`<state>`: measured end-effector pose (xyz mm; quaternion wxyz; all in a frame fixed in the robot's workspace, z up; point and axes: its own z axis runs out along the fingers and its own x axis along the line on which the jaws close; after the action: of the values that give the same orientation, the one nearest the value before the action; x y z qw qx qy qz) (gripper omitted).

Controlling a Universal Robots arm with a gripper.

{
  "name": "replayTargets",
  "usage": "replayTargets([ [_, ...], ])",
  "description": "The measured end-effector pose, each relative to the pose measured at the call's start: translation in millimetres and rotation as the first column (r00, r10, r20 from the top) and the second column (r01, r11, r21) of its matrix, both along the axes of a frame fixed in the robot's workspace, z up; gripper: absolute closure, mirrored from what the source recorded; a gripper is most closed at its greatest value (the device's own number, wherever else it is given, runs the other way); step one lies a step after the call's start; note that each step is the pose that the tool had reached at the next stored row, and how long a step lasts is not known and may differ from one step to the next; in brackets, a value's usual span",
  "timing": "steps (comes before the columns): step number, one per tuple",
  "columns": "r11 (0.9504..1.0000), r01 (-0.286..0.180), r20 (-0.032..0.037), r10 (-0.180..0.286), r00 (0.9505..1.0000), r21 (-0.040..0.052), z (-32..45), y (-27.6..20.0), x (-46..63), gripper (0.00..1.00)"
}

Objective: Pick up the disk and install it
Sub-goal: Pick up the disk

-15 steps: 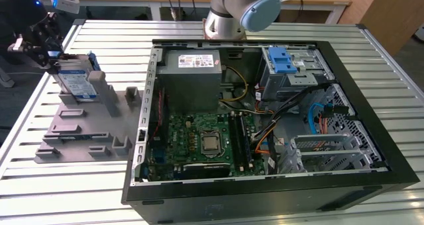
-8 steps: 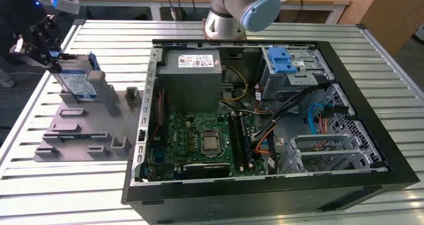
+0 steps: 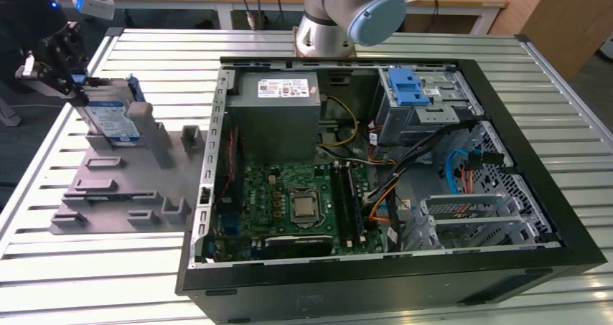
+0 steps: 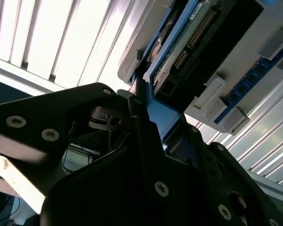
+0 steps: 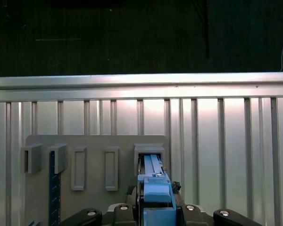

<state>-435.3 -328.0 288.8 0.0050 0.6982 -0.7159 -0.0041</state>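
Observation:
The disk (image 3: 108, 118), silver-grey with a blue and white label and a blue bracket, stands on edge in a slot of the grey fixture plate (image 3: 125, 196) at the exterior view's left. My gripper (image 3: 79, 88) sits over its top edge, shut on the blue bracket. In the first wrist view the disk's blue edge (image 5: 152, 165) runs between the black fingers of the gripper (image 5: 153, 189), its far end in the fixture's slot. The second wrist view shows the disk's underside (image 4: 188, 42) with its circuit board, and the gripper (image 4: 153, 110) clamping the blue bracket.
An open black computer case (image 3: 536, 196) lies to the exterior view's right of the fixture, with a grey power supply (image 3: 278, 99), a motherboard (image 3: 297, 203) and a silver drive cage with a blue latch (image 3: 412, 92). The arm's base (image 3: 335, 16) stands behind the case. The table is slatted metal.

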Motion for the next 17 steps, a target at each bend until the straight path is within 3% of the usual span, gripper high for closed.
replayTargets([
  [13,0.9999,-0.016,0.0001,0.016,0.9999,0.0000,0.1,-0.1,0.0,0.56],
  [15,0.9999,-0.016,0.0001,0.016,0.9999,0.0000,0.4,0.0,0.0,0.64],
  [17,0.9999,-0.016,-0.0001,0.016,0.9999,-0.0001,1.0,0.0,0.0,0.64],
])
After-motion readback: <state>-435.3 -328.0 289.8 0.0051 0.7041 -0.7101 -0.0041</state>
